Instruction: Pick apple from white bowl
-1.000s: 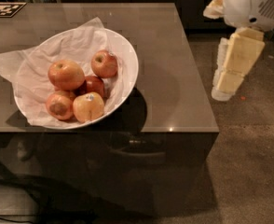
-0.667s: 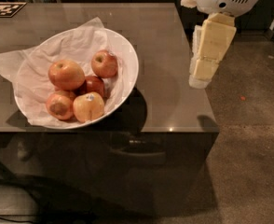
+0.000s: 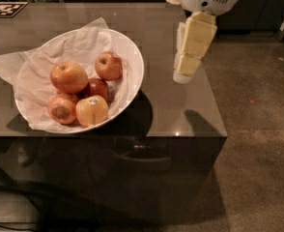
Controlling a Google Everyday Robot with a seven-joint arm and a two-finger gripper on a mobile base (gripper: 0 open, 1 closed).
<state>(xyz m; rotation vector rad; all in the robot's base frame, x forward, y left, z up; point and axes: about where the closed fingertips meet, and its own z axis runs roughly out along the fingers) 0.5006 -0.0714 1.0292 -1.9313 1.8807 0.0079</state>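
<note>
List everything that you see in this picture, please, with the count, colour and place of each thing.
apple: one, orange-red with yellowish blush, the largest, left in the white bowl
sticker apple: one, yellow-orange, front of bowl
red apple: one, red, back of bowl
dark apple: one, deep red, middle of bowl
spotted apple: one, orange-red, front left of bowl
white bowl: one, glossy white, on the table's left part
paper: one, white, crumpled, lining the bowl
table: one, dark, glossy
marker tag: one, black-white, table's far left corner
floor: grey-brown, right
gripper: one, cream, above the table, right of bowl
</note>
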